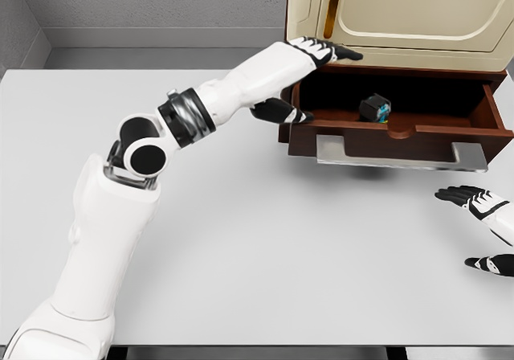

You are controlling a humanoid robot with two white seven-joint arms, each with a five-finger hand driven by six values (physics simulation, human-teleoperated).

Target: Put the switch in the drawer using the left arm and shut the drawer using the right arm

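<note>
A small black switch with a blue-green part lies inside the open brown drawer, which sticks out of a cream cabinet. My left hand hovers at the drawer's left end, fingers spread and holding nothing; its upper fingers reach over the drawer's back left corner and its thumb sits by the front left corner. My right hand is low at the right edge, open, below and right of the drawer's grey handle.
The light grey table spreads in front of the cabinet. The drawer front overhangs the table. Grey walls stand behind, and the table's near edge runs along the bottom of the view.
</note>
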